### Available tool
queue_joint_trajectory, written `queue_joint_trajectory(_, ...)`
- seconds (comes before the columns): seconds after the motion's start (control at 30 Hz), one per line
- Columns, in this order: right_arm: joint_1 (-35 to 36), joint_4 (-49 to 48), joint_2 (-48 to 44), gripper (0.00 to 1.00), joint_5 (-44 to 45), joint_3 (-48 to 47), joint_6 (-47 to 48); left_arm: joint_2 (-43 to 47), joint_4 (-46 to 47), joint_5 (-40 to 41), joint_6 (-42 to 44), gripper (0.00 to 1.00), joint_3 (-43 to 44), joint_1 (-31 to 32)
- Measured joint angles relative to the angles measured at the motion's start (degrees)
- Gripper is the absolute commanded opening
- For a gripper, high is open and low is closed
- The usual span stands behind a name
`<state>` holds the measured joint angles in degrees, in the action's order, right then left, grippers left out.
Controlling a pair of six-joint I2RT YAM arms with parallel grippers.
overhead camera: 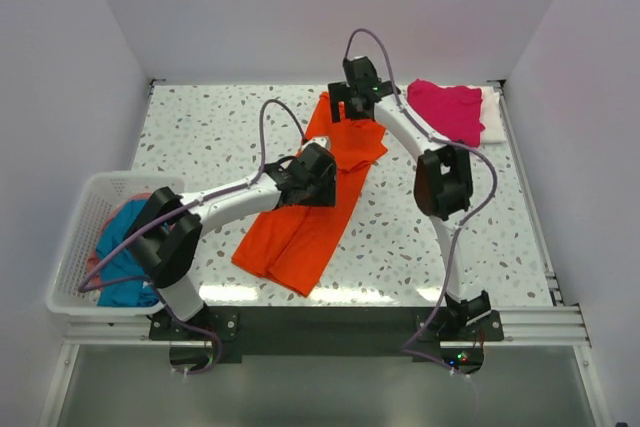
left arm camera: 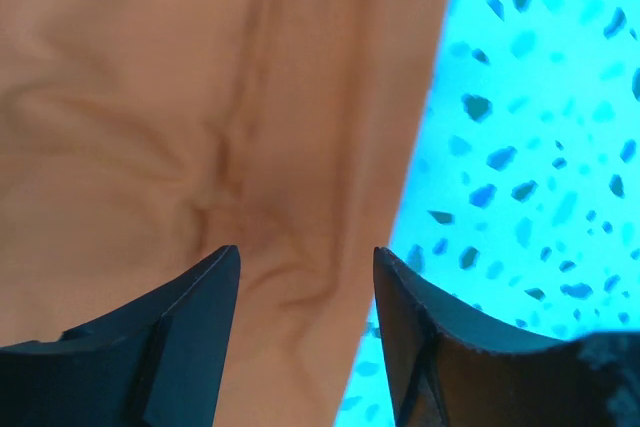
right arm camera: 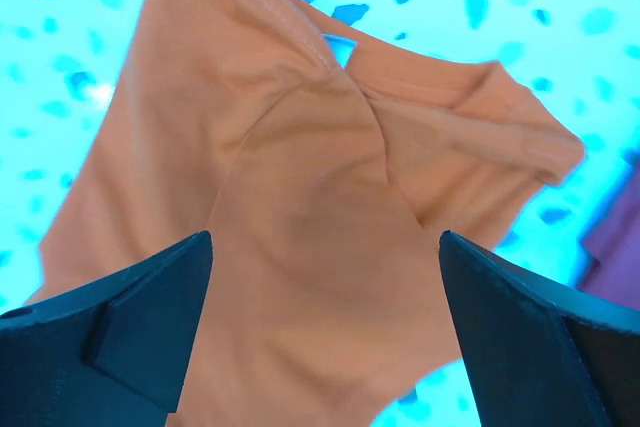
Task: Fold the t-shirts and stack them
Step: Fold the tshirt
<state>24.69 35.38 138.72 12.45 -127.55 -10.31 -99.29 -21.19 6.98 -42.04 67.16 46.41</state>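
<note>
While both arms hang over the orange t-shirt (overhead camera: 300, 237), nothing is pinched as far as I can see. The left gripper (left arm camera: 305, 262) has its jaws a modest way apart above wrinkled cloth close to the shirt's edge, and the right gripper (right arm camera: 325, 242) is spread wide over the sleeve and collar end. The shirt lies as a long crumpled strip across the middle of the table (overhead camera: 200, 127), running from about 12 o'clock down toward 6, with its far end bunched and partly doubled over. At about 2 o'clock the magenta t-shirt (overhead camera: 447, 109) sits on the white t-shirt (overhead camera: 492, 112), which looks like the start of the stack. At 8 o'clock the white basket (overhead camera: 75, 217) holds the teal t-shirt (overhead camera: 125, 247). My guess is the next move is a grab on the orange one to fold it. The risk I see is layers: the cloth under the right fingers overlaps itself, so a pinch there could catch only the upper flap and drag the fold askew. The left jaws sit so near the edge that closing a touch off could miss the cloth and meet bare tabletop. If one arm pulls before the other has a grip, the shirt would likely slide and bunch rather than fold.
</note>
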Motion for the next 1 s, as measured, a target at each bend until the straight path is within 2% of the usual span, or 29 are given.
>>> queue_joint_trajectory(0.13,0.00,-2.56,-12.07,0.96,-0.50,11.32,-3.63,5.29,-3.48,6.36,3.63,0.49,-1.84,-2.19)
queue_joint_trajectory(0.17,0.00,-3.26,-14.38,0.88,-0.81,14.08,-4.57,6.36,-4.20,7.54,4.24,0.48,-2.51,-2.27)
queue_joint_trajectory(0.23,0.00,-5.14,-19.02,0.77,-1.73,20.39,-6.82,8.26,-5.35,9.79,5.73,0.46,-4.72,-2.10)
queue_joint_trajectory(0.27,0.00,-6.14,-20.39,0.67,-2.05,23.06,-7.98,8.83,-5.90,10.43,6.38,0.46,-5.95,-1.88)
queue_joint_trajectory(0.3,0.00,-7.26,-21.20,0.63,-2.62,25.55,-8.85,9.16,-6.45,10.95,6.97,0.43,-7.23,-1.60)
queue_joint_trajectory(0.47,0.00,-8.48,-18.75,0.47,-4.98,30.99,-12.24,9.40,-8.61,11.54,8.70,0.40,-13.49,0.26)
queue_joint_trajectory(0.5,0.00,-8.55,-17.64,0.41,-5.33,31.04,-12.59,9.40,-8.87,11.52,8.70,0.39,-14.58,0.68)
queue_joint_trajectory(0.63,0.00,-8.76,-12.90,0.32,-6.21,30.34,-13.27,9.42,-9.11,11.30,8.50,0.38,-18.34,2.54)
queue_joint_trajectory(0.83,-0.02,-8.02,-6.69,0.31,-5.90,21.73,-11.98,9.11,-7.32,10.56,6.43,0.36,-19.06,6.75)
queue_joint_trajectory(1.0,-0.33,-6.71,-1.05,0.43,-5.05,12.72,-8.37,7.65,-3.87,8.50,2.95,0.36,-18.10,9.55)
